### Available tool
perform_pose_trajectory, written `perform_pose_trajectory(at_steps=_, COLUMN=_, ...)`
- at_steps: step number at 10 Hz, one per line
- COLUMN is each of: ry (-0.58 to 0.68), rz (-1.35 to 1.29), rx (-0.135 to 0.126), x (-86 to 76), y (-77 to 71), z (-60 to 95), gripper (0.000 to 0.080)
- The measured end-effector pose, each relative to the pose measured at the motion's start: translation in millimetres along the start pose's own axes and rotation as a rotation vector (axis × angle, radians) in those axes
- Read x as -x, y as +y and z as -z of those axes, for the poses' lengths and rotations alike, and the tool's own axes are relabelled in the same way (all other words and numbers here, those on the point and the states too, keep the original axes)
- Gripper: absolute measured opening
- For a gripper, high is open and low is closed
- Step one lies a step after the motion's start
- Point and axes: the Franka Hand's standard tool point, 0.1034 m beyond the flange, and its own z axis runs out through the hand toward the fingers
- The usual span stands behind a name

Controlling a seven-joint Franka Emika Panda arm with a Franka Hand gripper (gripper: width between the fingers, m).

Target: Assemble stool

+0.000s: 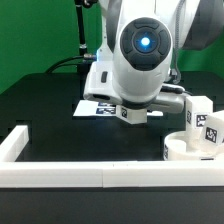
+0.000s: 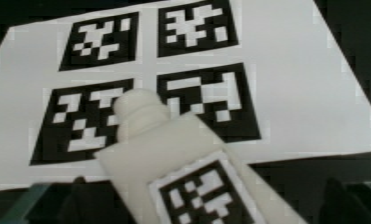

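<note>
Three legs show in the exterior view. One leg [image 1: 127,112] sits right under the claw [image 1: 138,113], over the marker board [image 1: 92,108]. Two more legs stand on the seat [image 1: 180,152] at that view's right. A rail [image 1: 100,176] runs along the front of the worktop [image 1: 45,100].

In the wrist view, the leg [image 2: 173,170] lies tilted, tag face up, across the marker board's near edge and its two lower tags. The claw is open and does not grip it.

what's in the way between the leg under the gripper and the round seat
Nothing visible: bare black table lies between the leg and the seat. Two more legs already stand on the seat.
</note>
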Motion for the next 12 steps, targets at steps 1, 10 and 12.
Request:
perform_pose_trajectory(at_steps=1, ry=-0.001, rz=-0.001, rx=-0.003, x=-1.1, y=3.8, z=0.1, gripper=0.0649)
perform_pose_trajectory(at_steps=10, ry=-0.006, rz=-0.008, rx=-0.006, x=-2.8, y=7.3, z=-1.4, gripper=0.0327)
perform_pose_trajectory(at_steps=12, ry=-0.007, rz=-0.008, rx=-0.006, x=-2.8, y=7.3, z=-1.4, gripper=0.0327)
